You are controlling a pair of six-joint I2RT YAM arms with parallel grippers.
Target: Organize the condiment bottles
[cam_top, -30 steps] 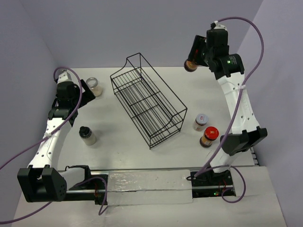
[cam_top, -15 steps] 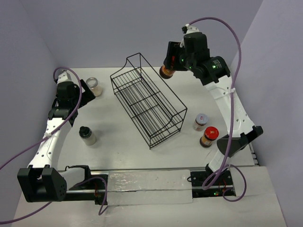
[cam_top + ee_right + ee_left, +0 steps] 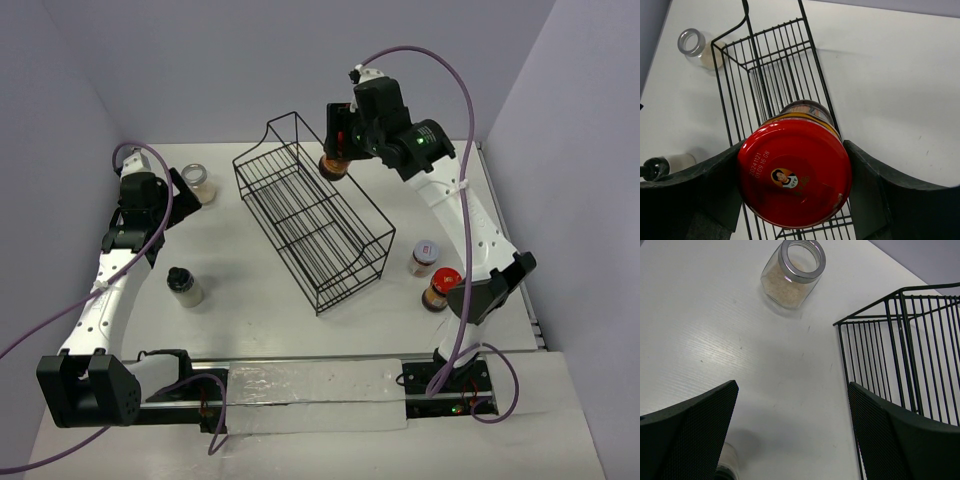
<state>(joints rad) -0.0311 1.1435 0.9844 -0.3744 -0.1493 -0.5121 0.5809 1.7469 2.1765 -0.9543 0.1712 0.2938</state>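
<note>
Gaping wide and empty, the left pincer (image 3: 792, 440) faced the pale-filled jar (image 3: 792, 274), which stood upright on the surface (image 3: 715, 340) at upper left, well ahead of it. Further right, the right pincer (image 3: 795, 187) clamped a red-lidded jar (image 3: 794, 180) upright over the wire rack (image 3: 775, 80) — its bay lay directly below, long axis running away up-frame.

red-lidded jar (image 3: 794, 172), black wire rack (image 3: 305, 215), white table (image 3: 250, 275)
</note>
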